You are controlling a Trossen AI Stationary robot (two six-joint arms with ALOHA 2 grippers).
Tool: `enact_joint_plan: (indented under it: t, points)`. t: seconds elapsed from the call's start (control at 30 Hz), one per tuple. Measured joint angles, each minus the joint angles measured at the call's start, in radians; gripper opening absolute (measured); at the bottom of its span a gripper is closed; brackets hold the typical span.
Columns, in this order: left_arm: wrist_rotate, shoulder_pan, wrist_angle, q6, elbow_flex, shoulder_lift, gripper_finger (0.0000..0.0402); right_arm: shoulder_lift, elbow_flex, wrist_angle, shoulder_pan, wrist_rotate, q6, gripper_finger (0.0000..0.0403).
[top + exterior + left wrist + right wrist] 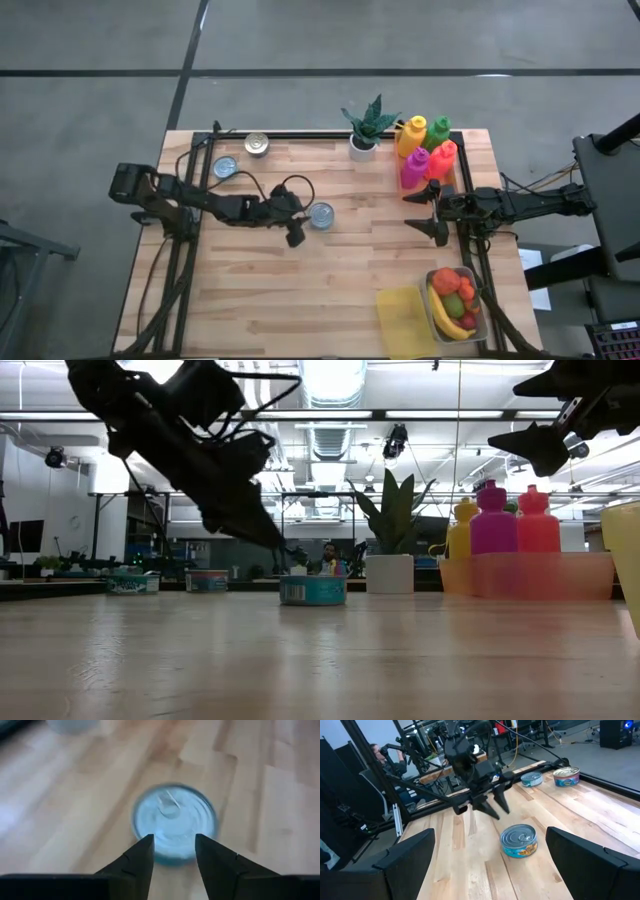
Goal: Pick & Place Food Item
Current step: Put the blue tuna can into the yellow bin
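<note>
Bare table (330, 270) centre front; bottles (425, 150), plant (365, 130) crowd far right.

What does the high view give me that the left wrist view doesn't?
Only the high view shows the right gripper, open near the bottles, plus the plant, fruit tray, yellow cloth and two more cans at the table's far left. Only the left wrist view shows the pull tab on the lid up close. Both show the middle can just ahead of the left gripper.
</note>
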Motion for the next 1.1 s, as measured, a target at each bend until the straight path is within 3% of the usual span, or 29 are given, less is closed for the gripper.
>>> enact_joint_plan:
  t: [0.3,1.1]
  points:
    - [-0.051,0.018,0.132,0.010,0.000,0.119,0.0149,0.001,0.000,0.000,0.000,0.000,0.000,0.0378]
    - [0.007,0.017,0.044,-0.082,-0.002,0.138,0.0149,0.000,0.000,0.000,0.000,0.000,0.000,0.0378]
